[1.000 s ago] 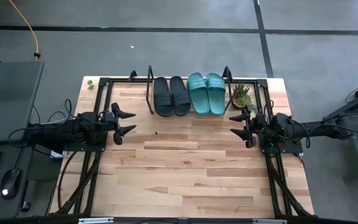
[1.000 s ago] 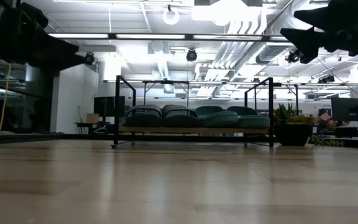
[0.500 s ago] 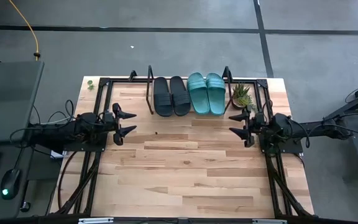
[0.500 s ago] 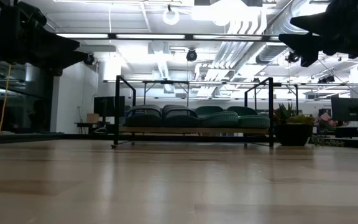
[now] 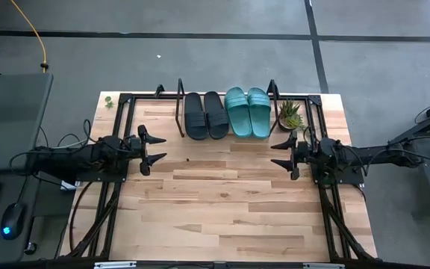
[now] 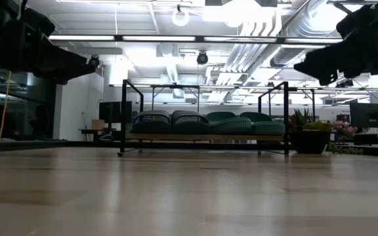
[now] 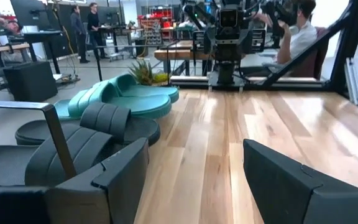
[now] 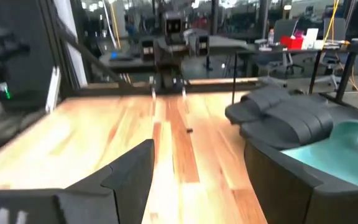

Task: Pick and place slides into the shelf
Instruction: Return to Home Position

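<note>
Two black slides [image 5: 206, 115] and two teal slides [image 5: 247, 112] lie side by side, soles down, on the shelf [image 5: 180, 108] at the table's far edge. In the low view the slides [image 6: 202, 123] sit in a row on the shelf board [image 6: 202, 138]. My left gripper [image 5: 163, 148] hovers open near the table's left side, pointing right. My right gripper [image 5: 276, 152] hovers open near the right side, pointing left. The left wrist view shows the black slides [image 7: 98, 134] and the teal slides [image 7: 126, 99]. The right wrist view shows the black slides [image 8: 284, 115] and a teal one [image 8: 347, 146].
A small potted plant [image 5: 290, 114] stands just right of the shelf. Black metal frame rails [image 5: 118, 134] run along the table's left and right sides. Bare wood [image 5: 222, 202] fills the middle and near part of the table. People and desks show in the room beyond.
My right gripper has moved a little toward the table's left and dropped lower. My left gripper has edged toward the right. The slides and the shelf have stayed where they were.
</note>
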Motion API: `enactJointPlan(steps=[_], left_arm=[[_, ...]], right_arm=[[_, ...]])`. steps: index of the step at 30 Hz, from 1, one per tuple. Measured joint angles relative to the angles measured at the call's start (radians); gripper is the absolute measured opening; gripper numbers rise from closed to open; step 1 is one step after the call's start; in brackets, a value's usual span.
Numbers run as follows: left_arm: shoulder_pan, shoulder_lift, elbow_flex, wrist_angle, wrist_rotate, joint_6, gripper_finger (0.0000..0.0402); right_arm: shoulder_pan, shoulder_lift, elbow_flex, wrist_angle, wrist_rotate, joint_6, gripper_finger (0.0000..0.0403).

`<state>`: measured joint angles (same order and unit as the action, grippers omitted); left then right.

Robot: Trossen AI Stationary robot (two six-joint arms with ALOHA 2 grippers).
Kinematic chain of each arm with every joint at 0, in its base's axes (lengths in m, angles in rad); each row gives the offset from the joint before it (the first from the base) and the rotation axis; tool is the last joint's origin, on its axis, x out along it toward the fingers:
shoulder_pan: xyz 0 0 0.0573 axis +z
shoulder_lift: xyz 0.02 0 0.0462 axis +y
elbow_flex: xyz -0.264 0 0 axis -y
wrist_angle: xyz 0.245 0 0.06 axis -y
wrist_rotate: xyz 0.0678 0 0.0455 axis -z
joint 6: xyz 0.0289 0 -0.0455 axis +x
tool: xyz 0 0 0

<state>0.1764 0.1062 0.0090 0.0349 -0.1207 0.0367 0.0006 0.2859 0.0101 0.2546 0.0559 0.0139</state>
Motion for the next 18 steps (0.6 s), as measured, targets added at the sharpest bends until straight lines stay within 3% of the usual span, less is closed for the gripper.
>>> enactJointPlan(steps=[18], left_arm=[[0.000,0.016,0.000,0.001,-0.003,0.012,0.0246]], right_arm=[[0.000,0.000,0.000,-0.198,0.001,-0.048,0.0238]])
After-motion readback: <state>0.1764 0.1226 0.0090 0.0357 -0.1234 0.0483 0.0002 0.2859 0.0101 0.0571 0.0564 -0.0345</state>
